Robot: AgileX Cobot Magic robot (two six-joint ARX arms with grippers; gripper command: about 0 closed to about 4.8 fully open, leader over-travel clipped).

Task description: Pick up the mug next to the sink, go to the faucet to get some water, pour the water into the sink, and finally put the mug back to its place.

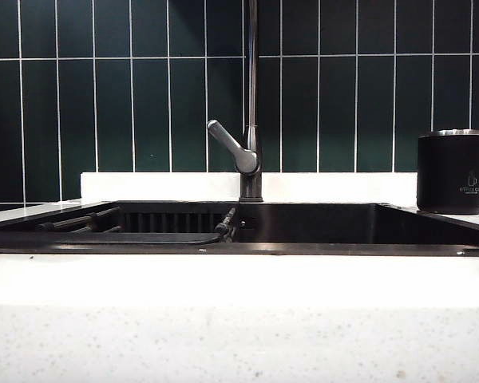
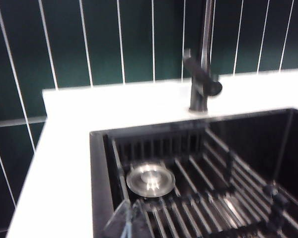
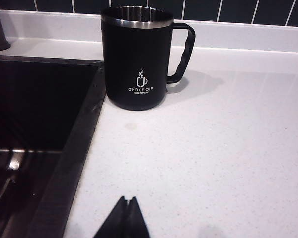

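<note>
**Mug standing untouched beside sink, both grippers closed and empty**

The mug [image 3: 134, 57] is sitting upright on the white speckled table [image 3: 213, 148], just beside the sink's [image 3: 39, 99] black rim, apart from it by a thin strip of stone. Matte black cylinder, silver steel rim and inside, black loop handle pointing away from the sink, small pale cup logo reading "OFFICE CUP" facing the right wrist camera. It is casting a soft shadow under the handle. In the exterior view the mug [image 1: 452, 171] is showing at the far right, on the table to the right of the sink [image 1: 303, 227], well apart from the faucet [image 1: 251, 104].

The right gripper [image 3: 125, 218] is hovering low over the table, near the sink's edge, fingers pressed together into a narrow point, holding nothing, well short of the mug.

The left gripper [image 2: 129, 223] is hanging over the sink's [image 2: 97, 173] far corner from the mug, fingers also pinched together, nothing between them. Below it a black ribbed rack [image 2: 208, 188] is lying in the basin, with a round shiny drain [image 2: 150, 179] showing through. This view is slightly blurred.

The faucet [image 2: 204, 54] is standing upright at the back edge, a thin dark pipe on a cylindrical base, its grey lever [image 1: 231, 145] angling up to the left in the exterior view. Dark green tiles [image 1: 104, 104] are filling the wall behind.
</note>
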